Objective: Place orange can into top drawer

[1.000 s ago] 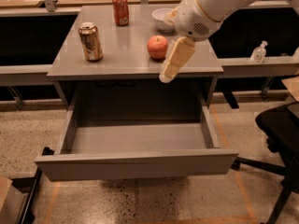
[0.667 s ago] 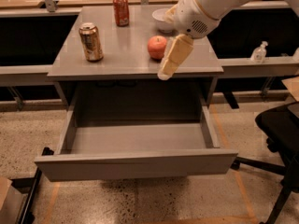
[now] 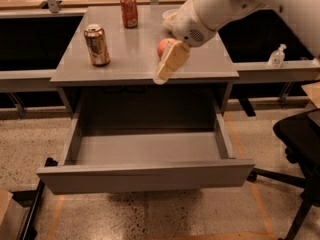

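Camera view: your gripper (image 3: 161,76) hangs over the front edge of the grey table (image 3: 130,64), above the open top drawer (image 3: 145,176).
Gripper state: it is fully open; it carries nothing.
Orange can (image 3: 97,45): upright on the table, well apart to the gripper's left, untouched.
Reddish fruit (image 3: 164,45): just behind the gripper, partly hidden by it.
Red soda can (image 3: 129,10): far behind the gripper, to its left.
Risk: a low sideways sweep could tip the orange can over, and drifting backward would nudge the fruit.
Change: over the last second the gripper has slid left toward the orange can; both cans and the drawer have not moved.
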